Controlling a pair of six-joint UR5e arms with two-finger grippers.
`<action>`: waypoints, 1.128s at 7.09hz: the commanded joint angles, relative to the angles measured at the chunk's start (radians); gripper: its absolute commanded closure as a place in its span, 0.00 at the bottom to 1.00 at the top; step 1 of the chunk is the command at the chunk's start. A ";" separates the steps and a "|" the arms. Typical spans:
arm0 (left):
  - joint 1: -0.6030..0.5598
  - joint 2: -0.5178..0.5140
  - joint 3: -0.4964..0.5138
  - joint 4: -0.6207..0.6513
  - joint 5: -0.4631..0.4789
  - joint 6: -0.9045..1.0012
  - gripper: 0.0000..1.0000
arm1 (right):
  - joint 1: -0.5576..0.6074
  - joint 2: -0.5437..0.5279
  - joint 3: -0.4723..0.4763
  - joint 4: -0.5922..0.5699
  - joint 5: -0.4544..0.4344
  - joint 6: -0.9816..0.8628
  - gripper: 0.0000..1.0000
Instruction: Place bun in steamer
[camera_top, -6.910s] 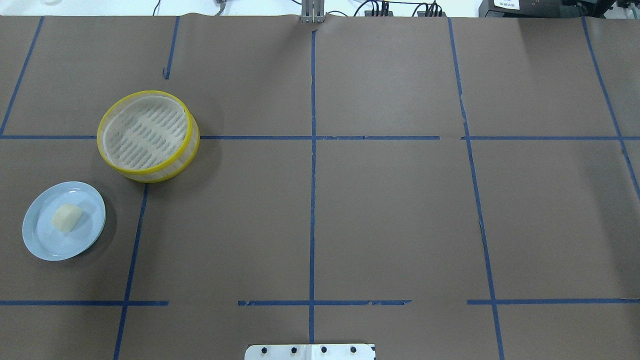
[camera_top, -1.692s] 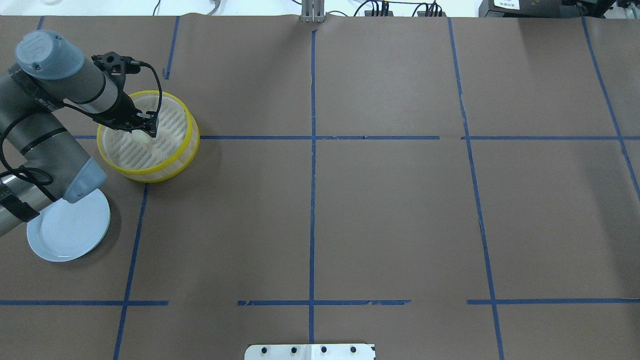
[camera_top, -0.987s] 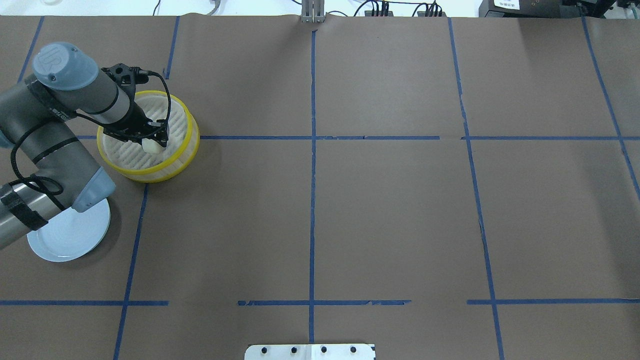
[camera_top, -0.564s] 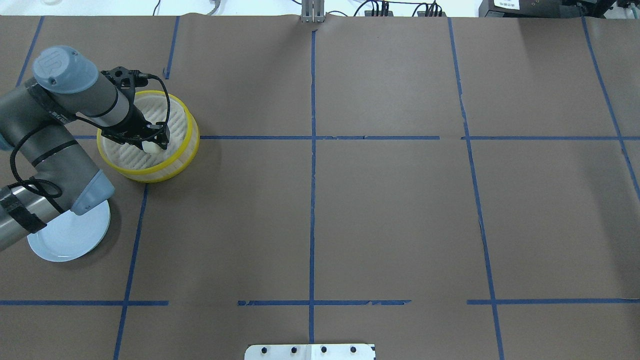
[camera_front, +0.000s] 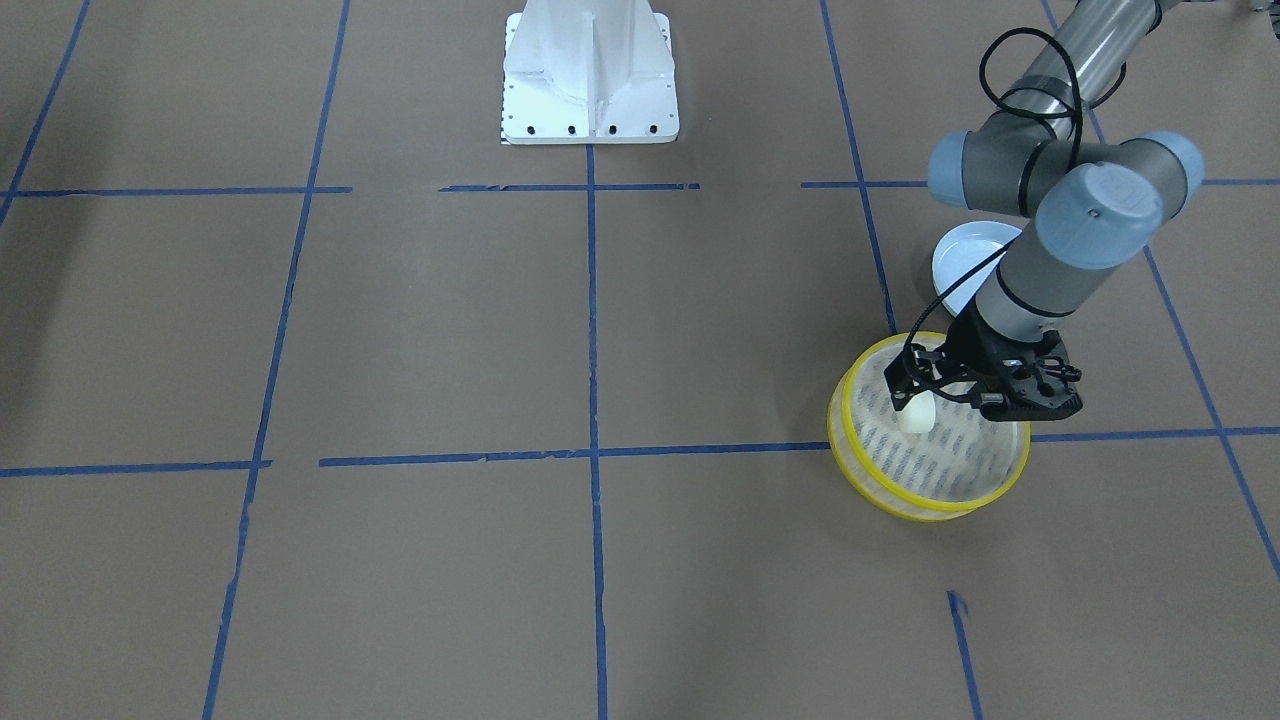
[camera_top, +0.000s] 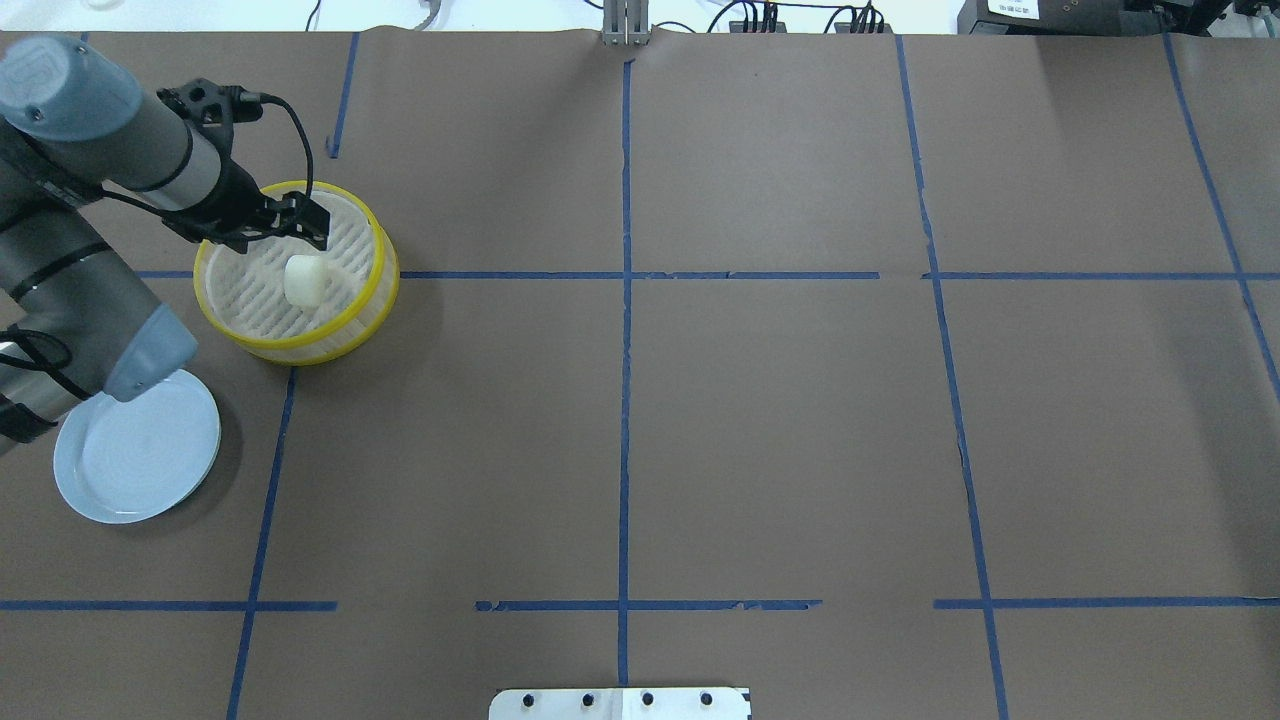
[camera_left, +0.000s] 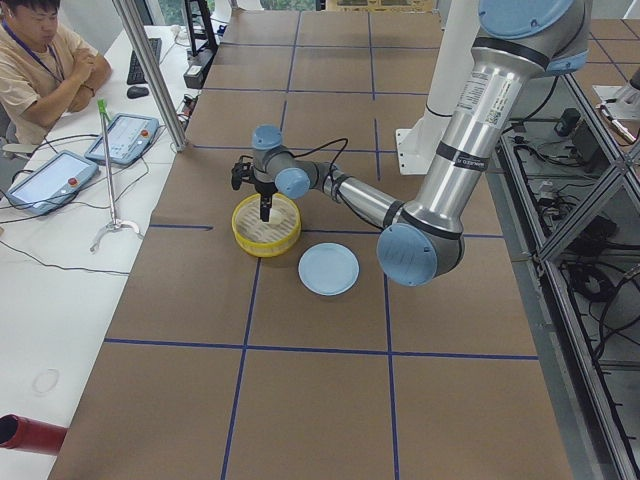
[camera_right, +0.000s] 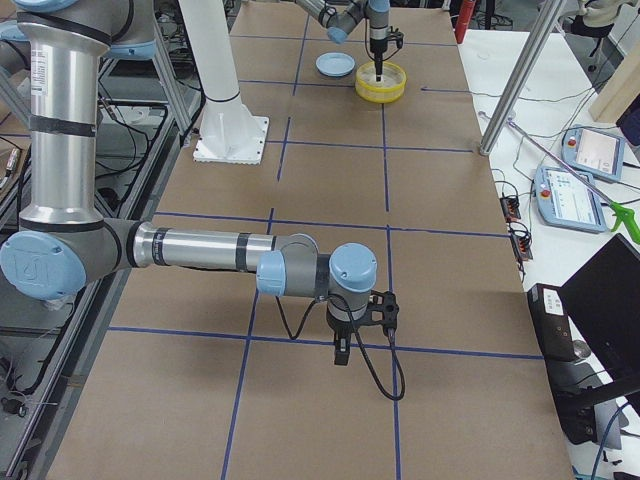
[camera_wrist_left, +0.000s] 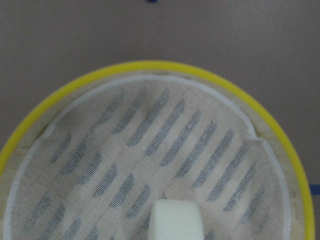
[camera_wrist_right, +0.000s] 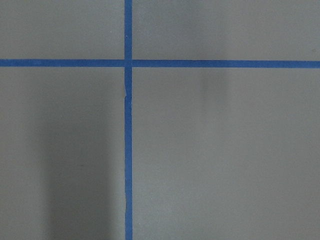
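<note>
The cream-white bun (camera_top: 304, 279) lies free on the slatted base of the yellow-rimmed steamer (camera_top: 385, 290), right of its middle. It also shows in the front view (camera_front: 916, 417) and at the bottom of the left wrist view (camera_wrist_left: 176, 220). My left gripper (camera_top: 270, 232) hangs above the steamer's far half, open and empty, clear of the bun; the front view shows it (camera_front: 965, 402) over the steamer (camera_front: 930, 508). My right gripper (camera_right: 340, 352) shows only in the right side view, over bare table far from the steamer. I cannot tell whether it is open or shut.
The pale blue plate (camera_top: 140, 460) sits empty near the steamer, partly under my left arm's elbow. The white robot base (camera_front: 590, 75) stands at mid-table. An operator and tablets are beyond the table's far edge (camera_left: 120, 140).
My left gripper has let go of the bun and risen, moving back and to the left. The bun now rests in the steamer.
</note>
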 joint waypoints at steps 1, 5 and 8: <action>-0.150 0.019 -0.180 0.248 -0.008 0.268 0.00 | 0.000 0.000 0.000 0.000 0.000 0.000 0.00; -0.529 0.295 -0.195 0.311 -0.178 0.872 0.00 | 0.000 0.000 0.000 0.000 0.000 0.000 0.00; -0.726 0.387 -0.100 0.322 -0.180 1.130 0.00 | 0.000 0.000 0.000 0.000 0.000 0.000 0.00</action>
